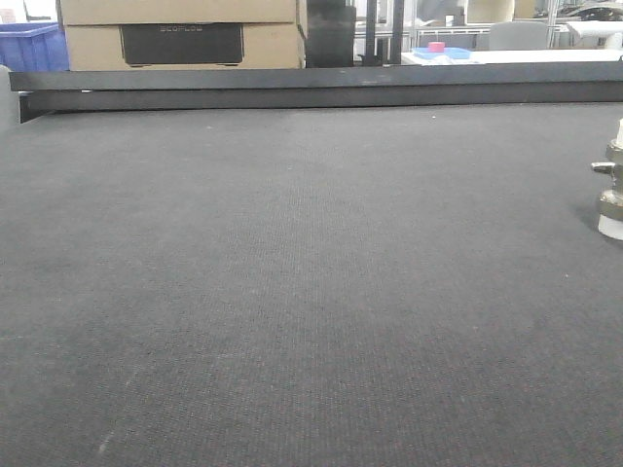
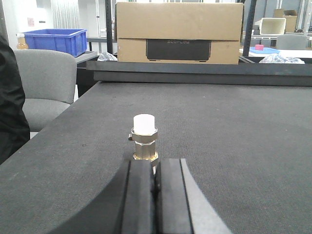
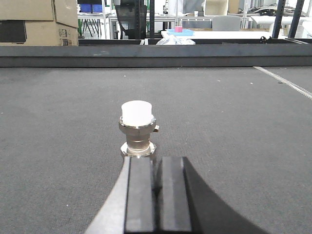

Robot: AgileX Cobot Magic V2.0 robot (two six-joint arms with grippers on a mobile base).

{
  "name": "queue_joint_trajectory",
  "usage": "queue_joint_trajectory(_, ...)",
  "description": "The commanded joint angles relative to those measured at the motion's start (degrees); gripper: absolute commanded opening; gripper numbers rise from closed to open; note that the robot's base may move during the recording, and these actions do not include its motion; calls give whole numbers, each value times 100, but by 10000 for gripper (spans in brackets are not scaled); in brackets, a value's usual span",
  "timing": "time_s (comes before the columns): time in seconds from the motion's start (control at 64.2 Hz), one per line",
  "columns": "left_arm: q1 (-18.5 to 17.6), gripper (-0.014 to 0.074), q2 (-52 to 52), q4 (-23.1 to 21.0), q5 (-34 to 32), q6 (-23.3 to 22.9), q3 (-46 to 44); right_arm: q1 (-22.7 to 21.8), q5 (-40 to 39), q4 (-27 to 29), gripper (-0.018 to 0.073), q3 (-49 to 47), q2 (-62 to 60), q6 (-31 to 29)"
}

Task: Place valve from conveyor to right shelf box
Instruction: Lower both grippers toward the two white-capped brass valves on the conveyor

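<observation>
**Belt** (image 1: 292,292): a wide, flat, matt weave in dark grey, bounded at its far edge by a dark metal rail (image 1: 311,92). If it runs while you reach, the target would drift off your line.

**Left gripper** (image 2: 155,165) and **right gripper** (image 3: 157,163): each has two black, slab-like fingers pressed together with only a thin seam between them, pinching nothing. If you advance like this you would likely knock the valve over rather than take it, so spread them first.

**Valve** (image 1: 611,185): it stands upright toward the belt's right side, well short of the far edge. The left wrist view shows a valve (image 2: 145,139) just ahead of the fingertips, and so does the right wrist view (image 3: 138,131). You cannot tell whether these are one piece.
- It is tall for its narrow foot, so it is apt to topple.
- Its smooth, ringed, silvery metal and white cap may slip from a shallow hold.

**Stub** (image 3: 156,129): this short side peg may catch a finger and twist the body.
</observation>
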Motion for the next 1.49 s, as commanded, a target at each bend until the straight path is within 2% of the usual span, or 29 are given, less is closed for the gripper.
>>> queue_joint_trajectory(0.0, 2, -111, -25, 18, -88, -39, -17, -22, -105, 2, -162, -1, -16, 1)
queue_joint_trajectory(0.514, 2, -111, -25, 18, -149, -39, -17, -22, -105, 2, -162, -1, -16, 1)
queue_joint_trajectory(0.7, 2, -111, -25, 18, -213, -39, -17, -22, -337, 2, -162, -1, -16, 1)
queue_joint_trajectory(0.794, 2, -111, -25, -56, -573, -39, -17, -22, -464, 2, -162, -1, -16, 1)
queue_joint_trajectory(0.903, 2, -111, -25, -65, -1137, -39, -17, -22, -1150, 2, -162, -1, -16, 1)
queue_joint_trajectory(0.965, 2, -111, -25, -65, -1489, -39, -17, -22, -1242, 2, -162, -88, -16, 1)
queue_joint_trajectory(1.074, 2, -111, -25, -65, -1508, -39, -217, -22, -651, 2, -162, -884, -16, 1)
queue_joint_trajectory(1.167, 2, -111, -25, -65, -936, -39, -887, -12, -65, 2, -153, -1728, -16, 1)
queue_joint_trajectory(1.261, 2, -85, 240, -19, -115, -39, -1667, -12, 537, 2, -63, -2436, 240, 1)
queue_joint_trajectory(1.323, 2, -19, 561, -9, 592, -39, -2214, -12, 752, 2, 51, -2831, 522, 1)
queue_joint_trajectory(1.479, 2, 258, 1536, 16, 1744, -39, -3400, -12, 812, 2, 377, -3448, 1273, 1)
